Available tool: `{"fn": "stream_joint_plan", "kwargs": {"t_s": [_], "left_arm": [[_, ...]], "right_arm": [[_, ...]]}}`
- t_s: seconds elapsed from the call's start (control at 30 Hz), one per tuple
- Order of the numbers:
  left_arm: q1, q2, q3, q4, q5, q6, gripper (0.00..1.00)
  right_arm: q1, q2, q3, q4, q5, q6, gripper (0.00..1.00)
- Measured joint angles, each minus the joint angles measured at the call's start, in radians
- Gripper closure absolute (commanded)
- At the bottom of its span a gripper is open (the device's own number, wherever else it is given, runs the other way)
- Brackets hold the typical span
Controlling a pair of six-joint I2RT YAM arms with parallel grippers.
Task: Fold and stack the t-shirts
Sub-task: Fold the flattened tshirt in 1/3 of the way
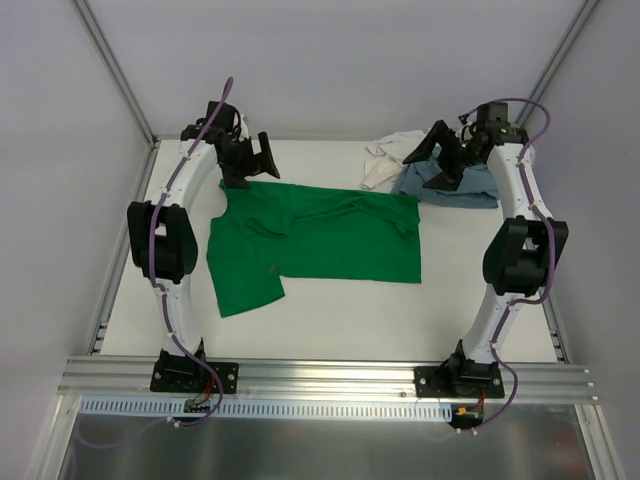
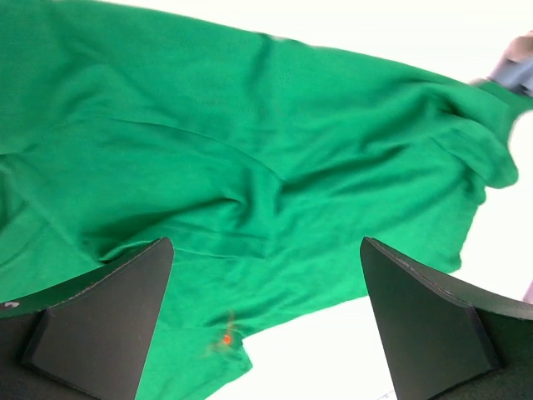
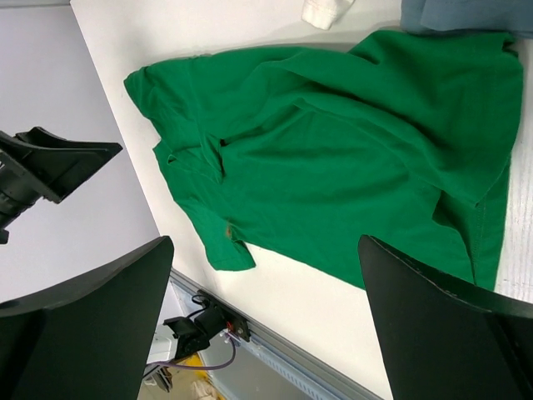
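Barely begun, with the green shirt spread unfolded mid-way across the worktop, the grey-blue shirt and white shirt heaped at its far right corner, and the left gripper and right gripper gaping empty near the far edge — nothing stacked.

White table — aluminium rail

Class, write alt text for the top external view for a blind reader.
A green t-shirt lies spread out on a white table. The open left hand hovers at its far-left corner; the open right hand is over a grey-blue t-shirt beside a crumpled white t-shirt.
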State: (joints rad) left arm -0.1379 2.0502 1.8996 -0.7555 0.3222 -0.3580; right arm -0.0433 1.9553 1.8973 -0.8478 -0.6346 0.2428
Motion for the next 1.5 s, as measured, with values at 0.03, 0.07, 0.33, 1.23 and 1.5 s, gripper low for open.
{"fn": "stream_joint_plan", "kwargs": {"t_s": [0.03, 0.07, 0.33, 1.23, 1.5], "left_arm": [[-0.002, -0.004, 0.0, 0.002, 0.016, -0.002, 0.01], [-0.005, -0.005, 0.0, 0.005, 0.023, -0.005, 0.01], [-0.065, 0.018, -0.003, 0.014, 0.09, -0.025, 0.01], [-0.077, -0.095, -0.185, 0.131, 0.195, 0.009, 0.01], [-0.077, -0.168, -0.254, 0.24, 0.296, 0.054, 0.01]], "right_arm": [[0.0, 0.0, -0.005, 0.006, -0.003, 0.001, 0.01], [0.002, 0.001, -0.009, 0.01, -0.004, 0.001, 0.01], [0.064, 0.11, -0.002, 0.069, -0.043, 0.012, 0.05], [0.199, 0.364, 0.103, 0.14, -0.094, 0.053, 0.2], [0.208, 0.357, 0.214, 0.117, -0.127, -0.102, 0.1]]}}
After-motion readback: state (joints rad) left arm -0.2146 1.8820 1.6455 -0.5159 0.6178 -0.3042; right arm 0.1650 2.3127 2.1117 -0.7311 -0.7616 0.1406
